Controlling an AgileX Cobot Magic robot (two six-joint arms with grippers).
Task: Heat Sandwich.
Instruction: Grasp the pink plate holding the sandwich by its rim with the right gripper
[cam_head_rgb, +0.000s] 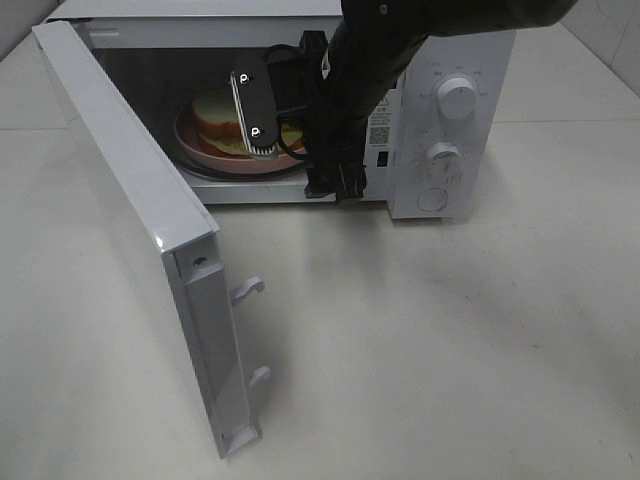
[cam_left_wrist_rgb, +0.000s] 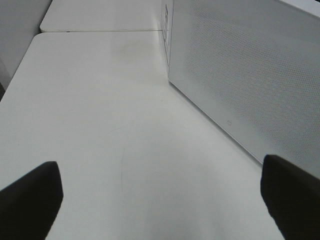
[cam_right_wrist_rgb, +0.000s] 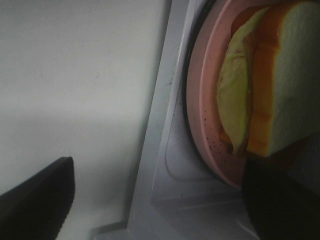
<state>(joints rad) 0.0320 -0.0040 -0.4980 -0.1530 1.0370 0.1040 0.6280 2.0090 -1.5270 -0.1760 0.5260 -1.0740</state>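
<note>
The microwave door swings out toward the near left, leaving the cavity free for loading. The left end effector hangs over the desk beside the door's outer face, jaws wide and empty, probably parked clear. Farther in, the sandwich lies on the pink plate inside the microwave. The right end effector reaches into the cavity, spread wide at the plate's rim and gripping nothing. The panel's QR sticker and the markings round the knobs are too small to read.
</note>
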